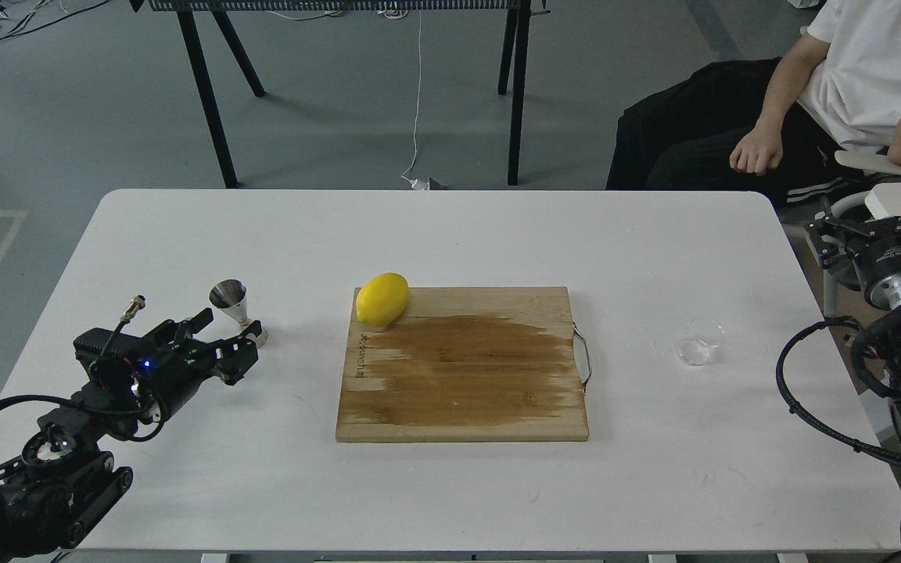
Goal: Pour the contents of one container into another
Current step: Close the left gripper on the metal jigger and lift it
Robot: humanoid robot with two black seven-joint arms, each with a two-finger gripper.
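The steel jigger (231,303) stands upright on the white table (450,234), left of the cutting board. My left gripper (225,338) lies low over the table, open, its fingers reaching to the jigger's base from the near left; one fingertip (251,331) covers part of that base. Whether it touches the jigger I cannot tell. The small clear cup (698,342) stands upright on the table's right side, past the board's handle. My right gripper (892,231) hangs off the table's right edge, well behind the cup, seen end-on.
A wooden cutting board (462,367) with a dark wet patch lies mid-table, a yellow lemon (382,299) on its far left corner. A seated person (849,86) is at the back right. Black cables (810,414) loop by the right edge.
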